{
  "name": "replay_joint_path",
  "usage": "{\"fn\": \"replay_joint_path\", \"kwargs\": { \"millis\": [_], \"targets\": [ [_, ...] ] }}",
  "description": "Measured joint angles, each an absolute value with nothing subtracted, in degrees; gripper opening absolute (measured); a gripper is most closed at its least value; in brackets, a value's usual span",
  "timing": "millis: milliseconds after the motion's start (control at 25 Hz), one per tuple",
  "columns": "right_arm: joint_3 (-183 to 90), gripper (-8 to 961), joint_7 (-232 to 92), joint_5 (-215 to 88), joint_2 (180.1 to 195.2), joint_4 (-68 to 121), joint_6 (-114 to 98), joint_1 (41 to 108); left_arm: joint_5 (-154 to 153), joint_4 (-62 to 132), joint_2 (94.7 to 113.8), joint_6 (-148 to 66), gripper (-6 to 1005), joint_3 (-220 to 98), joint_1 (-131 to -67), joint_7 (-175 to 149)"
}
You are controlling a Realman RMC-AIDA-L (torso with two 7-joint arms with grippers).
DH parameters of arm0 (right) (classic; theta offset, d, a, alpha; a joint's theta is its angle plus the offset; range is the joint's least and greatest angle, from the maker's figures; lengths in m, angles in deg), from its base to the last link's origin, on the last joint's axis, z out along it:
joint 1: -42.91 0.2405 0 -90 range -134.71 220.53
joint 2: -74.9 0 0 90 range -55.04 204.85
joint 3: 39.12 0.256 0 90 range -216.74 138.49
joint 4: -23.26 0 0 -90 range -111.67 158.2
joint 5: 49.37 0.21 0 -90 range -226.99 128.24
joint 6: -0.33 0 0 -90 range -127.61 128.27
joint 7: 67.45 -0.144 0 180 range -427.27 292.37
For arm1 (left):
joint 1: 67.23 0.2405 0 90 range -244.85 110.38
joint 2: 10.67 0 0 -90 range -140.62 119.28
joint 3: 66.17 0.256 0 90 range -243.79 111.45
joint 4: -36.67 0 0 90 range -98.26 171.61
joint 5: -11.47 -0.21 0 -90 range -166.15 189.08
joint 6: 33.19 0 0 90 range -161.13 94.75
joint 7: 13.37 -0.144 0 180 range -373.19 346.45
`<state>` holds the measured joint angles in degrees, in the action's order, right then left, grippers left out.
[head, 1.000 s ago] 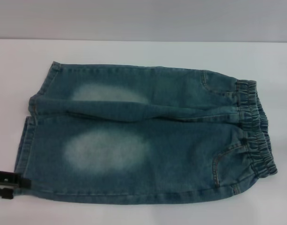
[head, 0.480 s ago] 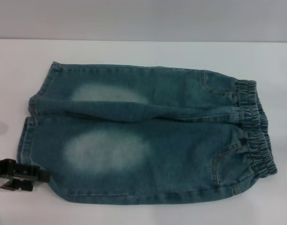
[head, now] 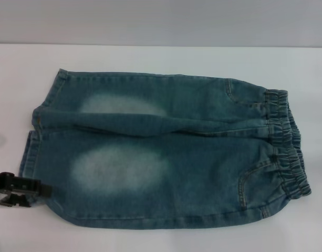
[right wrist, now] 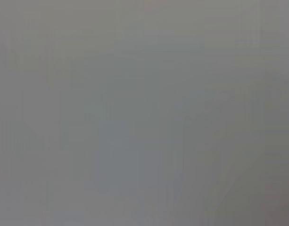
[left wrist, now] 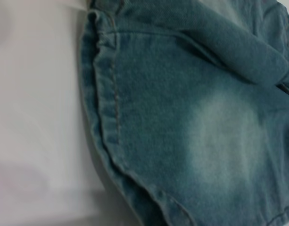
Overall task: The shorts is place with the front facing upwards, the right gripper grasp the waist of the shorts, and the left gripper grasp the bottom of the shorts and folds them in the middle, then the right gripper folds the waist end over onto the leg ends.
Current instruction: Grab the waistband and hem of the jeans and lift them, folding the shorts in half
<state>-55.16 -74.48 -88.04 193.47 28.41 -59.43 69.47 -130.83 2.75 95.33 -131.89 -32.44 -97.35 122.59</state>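
We see the shorts point(head: 166, 152) lying flat on the white table point(head: 150, 58), spread lengthwise from left to right. The denim is blue-green, with two pale faded patches, one on each leg, and orange-brown stitching along the seams and the pocket curves. The waist point(head: 287, 144), a puckered elastic band, forms the right end. The bottom of the shorts point(head: 34, 136) forms the left end, its two straight-hemmed leg openings lying one nearer and one farther, with a fold running between the legs. The left gripper point(head: 42, 190) reaches in from the left edge at the near left corner of the near leg, its black tip at the hem; we cannot tell whether its jaws are spread or pinching the cloth. In the left wrist view we see the stitched hem point(left wrist: 109, 122) close up, beside bare table. The right gripper is out of sight.
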Motion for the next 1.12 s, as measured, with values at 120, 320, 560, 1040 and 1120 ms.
{"fn": "replay_joint_path", "kwargs": {
  "millis": [120,320,560,1040,1120],
  "targets": [
    [-55.5,822,-74.5,-88.0,193.49,28.3,-59.4,69.5,-130.8,2.7,95.04,-131.4,685,-32.4,-97.4,122.6],
    [-55.5,822,-74.6,-88.0,193.55,28.3,-59.4,69.5,-130.8,2.8,94.79,-131.4,682,-32.2,-97.4,122.6],
    [-55.5,821,-74.7,-88.0,193.56,28.4,-59.4,69.7,-130.8,3.0,94.79,-131.9,677,-31.9,-97.6,122.6],
    [-55.5,820,-74.7,-87.8,193.55,28.4,-59.4,70.0,-131.2,2.8,94.59,-131.8,668,-31.9,-98.5,122.6],
    [-55.5,820,-74.7,-87.7,193.56,28.4,-59.4,70.0,-131.3,2.8,94.57,-131.7,667,-31.8,-98.7,122.6]
  ]
}}
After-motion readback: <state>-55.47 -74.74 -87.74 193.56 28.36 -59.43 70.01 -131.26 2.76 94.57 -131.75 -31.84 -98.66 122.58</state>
